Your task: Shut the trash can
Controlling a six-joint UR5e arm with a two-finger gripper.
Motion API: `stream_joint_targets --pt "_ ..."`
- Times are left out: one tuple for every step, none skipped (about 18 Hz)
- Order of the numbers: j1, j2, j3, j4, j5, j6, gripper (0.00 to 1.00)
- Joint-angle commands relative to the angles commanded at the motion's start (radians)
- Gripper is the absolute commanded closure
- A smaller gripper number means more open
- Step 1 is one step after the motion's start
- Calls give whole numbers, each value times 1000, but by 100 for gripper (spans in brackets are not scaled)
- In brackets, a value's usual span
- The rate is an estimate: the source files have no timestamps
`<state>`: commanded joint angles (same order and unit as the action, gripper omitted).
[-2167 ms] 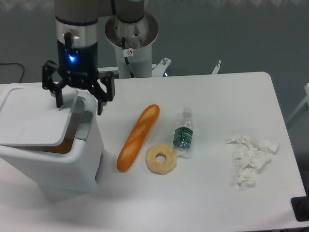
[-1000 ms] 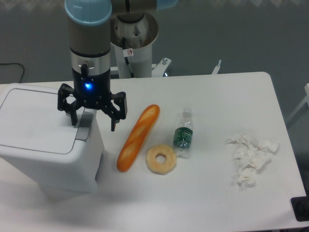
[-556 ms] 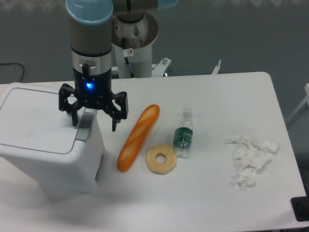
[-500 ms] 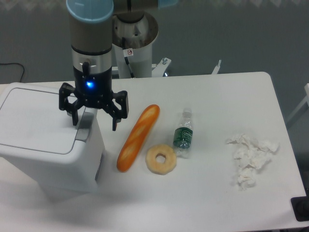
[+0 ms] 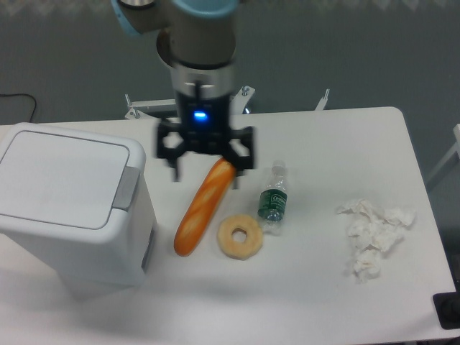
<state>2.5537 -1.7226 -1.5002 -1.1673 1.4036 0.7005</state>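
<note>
The trash can (image 5: 68, 208) is a large white boxy bin at the left of the table. Its flat lid lies down flush on the body, and a grey latch shows at the lid's right edge. My gripper (image 5: 207, 167) hangs to the right of the can, apart from it, over the upper end of a baguette. Its black fingers (image 5: 175, 157) are spread wide with nothing between them. The arm looks motion-blurred.
A baguette (image 5: 201, 208) lies slanted at the middle of the table. A doughnut (image 5: 240, 237) sits beside its lower end, and a small water bottle (image 5: 273, 199) lies just right of that. Crumpled white tissue (image 5: 374, 233) is at the right. The table's front edge runs along the bottom.
The lid dropped from tilted open to flat on the can. My gripper then left the can's right edge and swung right, to above the baguette.
</note>
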Motion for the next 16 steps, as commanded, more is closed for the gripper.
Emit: stream_joint_targets --pt "43 -15 -5 0 2 41 0" --pt "78 -37 -8 6 5 77 0" --pt "103 -52 -9 6 29 117 0" --pt "135 -61 -9 8 72 166 0" --pt "166 -77 -8 11 112 238 0" --pt "186 -103 0 9 136 319 0" --pt "218 -116 1 8 149 399 0" --pt "249 -133 2 9 149 460 0" --pt "269 -150 2 9 147 506 0" --pt "284 -163 3 12 147 543 0" --pt "295 -179 8 12 149 578 0" --pt "306 -196 11 15 150 605 0" --pt "319 -209 12 27 150 622 0" --pt "332 -216 12 49 149 637 0" --pt "342 -224 12 64 149 658 0" --pt "350 -229 12 67 150 681 0"
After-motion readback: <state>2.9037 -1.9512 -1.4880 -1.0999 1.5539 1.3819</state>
